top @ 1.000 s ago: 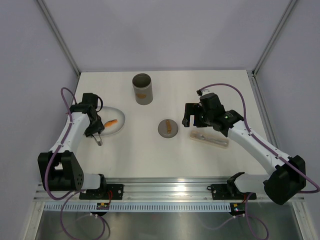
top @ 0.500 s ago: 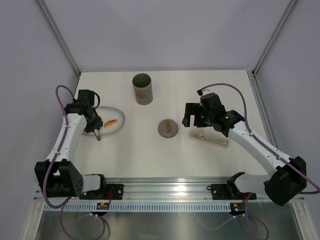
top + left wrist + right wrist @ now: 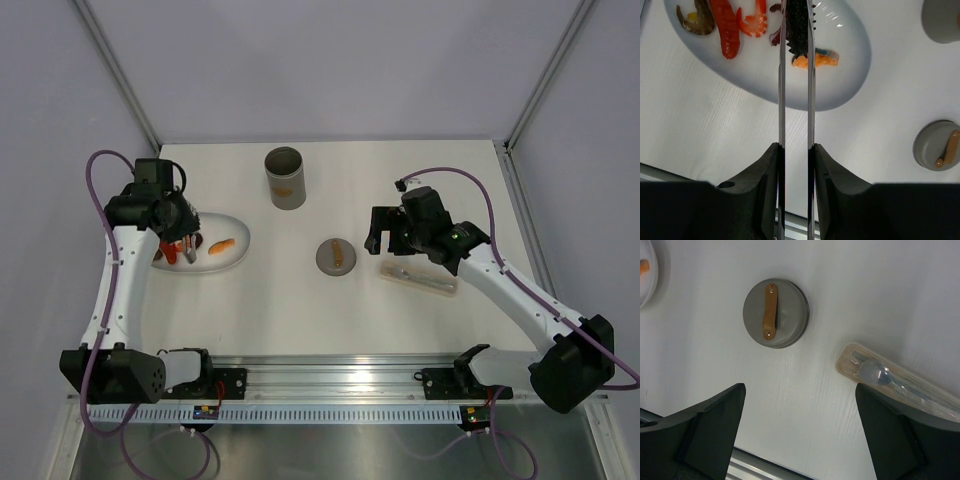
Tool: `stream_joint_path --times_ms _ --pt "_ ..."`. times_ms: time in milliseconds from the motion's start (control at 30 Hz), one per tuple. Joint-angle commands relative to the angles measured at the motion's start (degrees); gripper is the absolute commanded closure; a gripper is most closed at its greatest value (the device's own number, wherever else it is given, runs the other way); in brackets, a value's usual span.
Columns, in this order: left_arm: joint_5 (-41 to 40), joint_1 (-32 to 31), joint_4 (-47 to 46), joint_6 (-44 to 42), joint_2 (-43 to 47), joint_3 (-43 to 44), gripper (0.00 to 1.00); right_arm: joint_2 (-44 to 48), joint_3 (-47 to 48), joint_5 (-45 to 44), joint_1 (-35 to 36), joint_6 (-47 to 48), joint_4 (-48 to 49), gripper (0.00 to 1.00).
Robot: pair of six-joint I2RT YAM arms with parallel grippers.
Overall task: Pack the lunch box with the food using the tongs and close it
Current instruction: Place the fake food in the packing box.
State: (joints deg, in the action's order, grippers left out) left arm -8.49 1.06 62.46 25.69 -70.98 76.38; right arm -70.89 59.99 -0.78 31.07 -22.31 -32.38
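Tongs (image 3: 781, 100), gripped by the left gripper (image 3: 796, 150), seem to pinch dark food (image 3: 798, 27) above the plate (image 3: 845, 80); lift slowly, squeeze gently. Right gripper (image 3: 799, 387) gapes wide.

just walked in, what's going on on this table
The left claw grips the tongs, whose tips reach over the white plate with a dark piece of food between them. A red piece and an orange piece lie nearby on the plate. The right claw hangs open above the table between the lid and a wrapped packet. The lunch box stands open.
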Motion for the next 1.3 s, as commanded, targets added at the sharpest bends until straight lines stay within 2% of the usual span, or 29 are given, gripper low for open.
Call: stream_joint_path --times_ms 0,100,200,400,567,767,1067,1200,1267 --pt "4.35 -0.71 -0.76 -1.7 1.55 5.88 0.93 1.55 0.13 0.34 -0.04 -0.46 0.92 0.01" --pt "5.32 -3.25 -1.11 -1.17 0.76 9.48 0.93 1.64 0.22 -0.01 -0.04 -0.63 0.57 0.01" --pt "5.07 -9.73 -1.55 -0.65 -1.61 14.05 0.93 1.64 0.48 -0.37 -0.04 -0.72 0.3 0.01" --pt "3.48 -17.83 -3.83 0.15 -10.04 23.71 0.92 2.34 0.39 -0.45 -0.04 -1.25 -0.4 0.01" --pt "5.76 -19.25 -6.82 0.67 -17.33 27.85 0.92 3.13 0.22 -1.24 -0.04 -1.51 -1.1 0.01" --pt "6.56 -19.43 -12.26 1.82 -21.74 30.14 0.92 3.39 0.31 -1.51 -0.04 -1.51 -1.9 0.01" --pt "7.17 -19.52 -13.24 2.26 -28.51 34.63 0.91 3.13 0.83 -1.69 -0.04 -1.34 -2.42 0.01" --pt "7.26 -19.43 -13.5 2.26 -29.74 34.45 0.85 2.69 1.01 -1.6 -0.04 -1.25 -2.42 0.01" --pt "7.26 -19.43 -13.76 2.34 -30.18 34.19 0.75 2.51 1.18 -1.33 -0.13 -1.25 -2.42 0.01"
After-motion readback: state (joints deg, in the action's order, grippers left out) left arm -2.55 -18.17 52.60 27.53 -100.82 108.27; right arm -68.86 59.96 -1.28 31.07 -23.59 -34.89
